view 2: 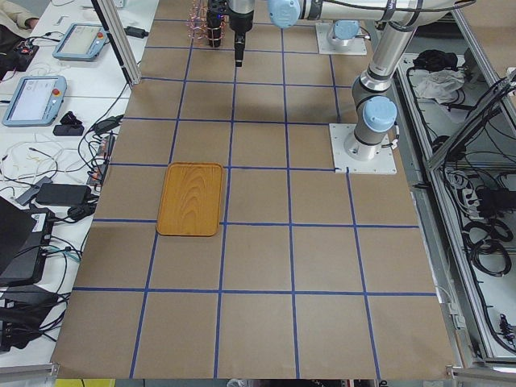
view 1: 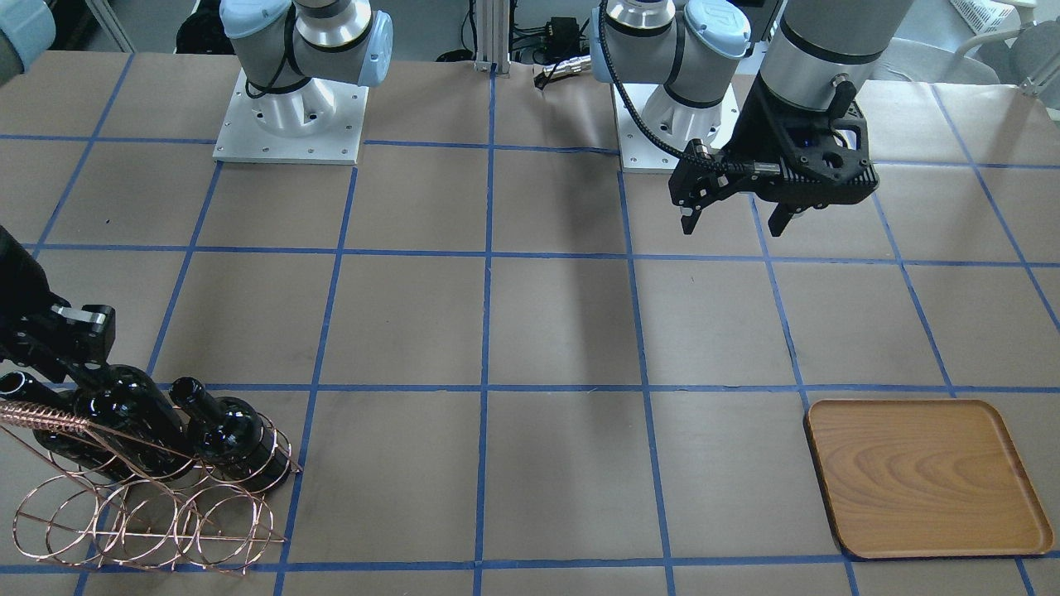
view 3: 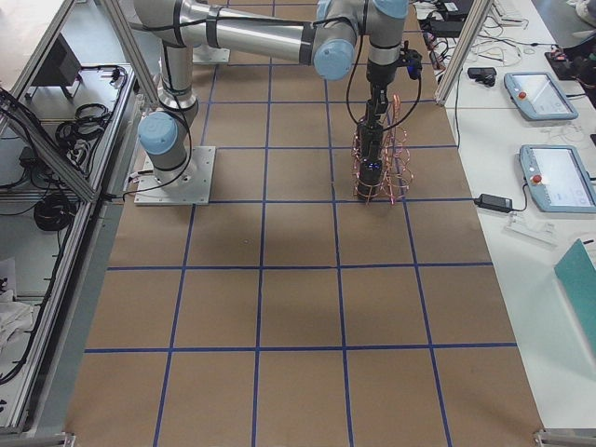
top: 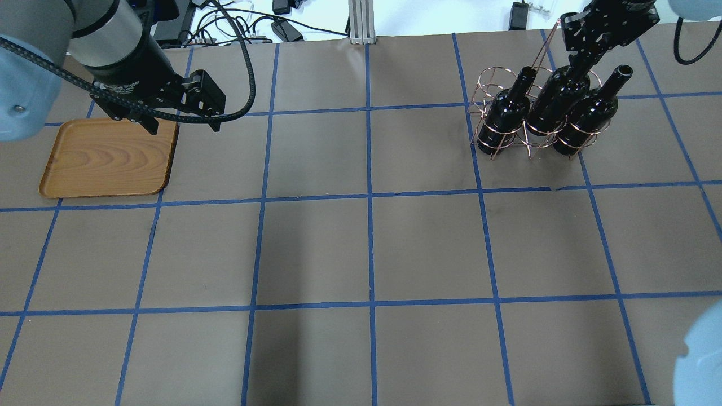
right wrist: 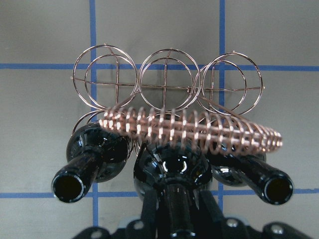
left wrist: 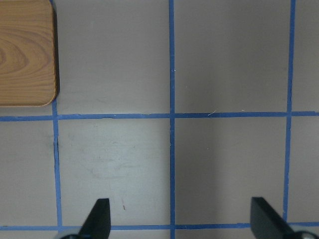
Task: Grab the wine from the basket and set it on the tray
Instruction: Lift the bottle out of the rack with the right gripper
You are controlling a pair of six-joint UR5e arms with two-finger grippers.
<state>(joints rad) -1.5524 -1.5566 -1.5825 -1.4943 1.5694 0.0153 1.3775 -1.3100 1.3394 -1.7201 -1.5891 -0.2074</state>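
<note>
Right gripper (right wrist: 177, 211) working at the bottom of its wrist view, fingers sitting narrow on either side of the middle wine's (right wrist: 172, 169) neck. It is truly clamping. Wine leaning in the basket (right wrist: 199, 130), upper right of the overhead view, with the handle crossing close by. Best approach, judging: keep clamping firmly, draw out along the neck's line, avoiding handle and neighbour bottles. Left gripper (left wrist: 182, 217) hanging wide and empty beside the tray (top: 107, 158), upper left.

Three wine bottles (top: 503, 118), one basket (right wrist: 199, 130), one tray (top: 107, 158)
</note>
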